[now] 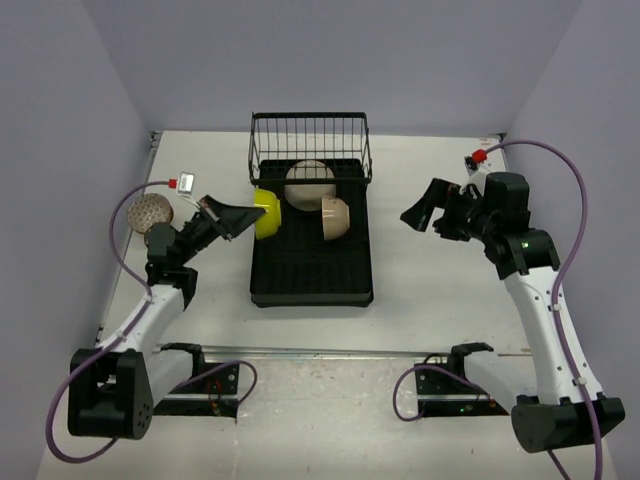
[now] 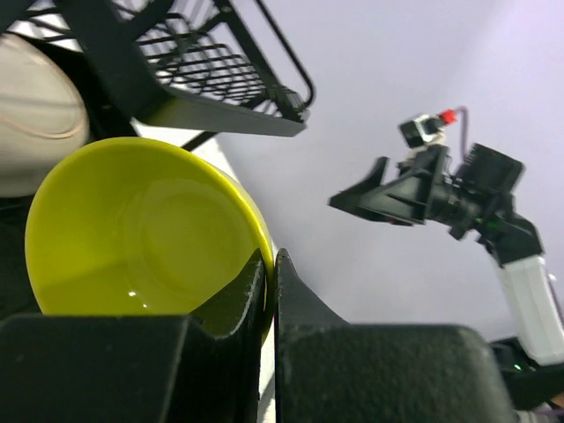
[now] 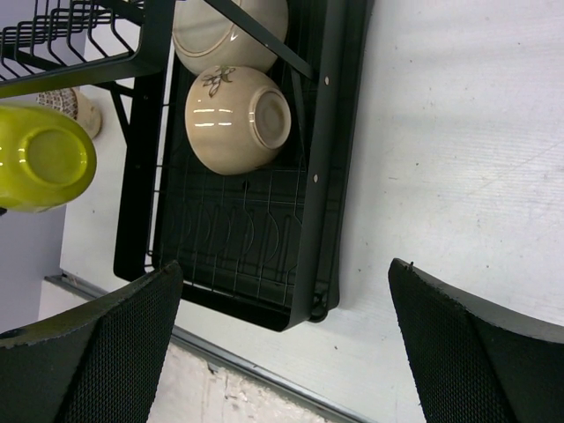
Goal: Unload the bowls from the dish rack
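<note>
Over white table [image 1: 430,290], left end effector [image 1: 248,213] pinches partly hidden yellow bowl [image 1: 268,213]; right end effector [image 3: 284,264] gapes.

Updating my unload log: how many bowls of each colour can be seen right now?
lime-yellow bowl: 1
cream: 2 (larger cream bowl, smaller cream bowl)
net-patterned bowl: 1
Total: 4 bowls

Pale lilac walls [image 1: 330,60], white table [image 1: 430,290]
</note>
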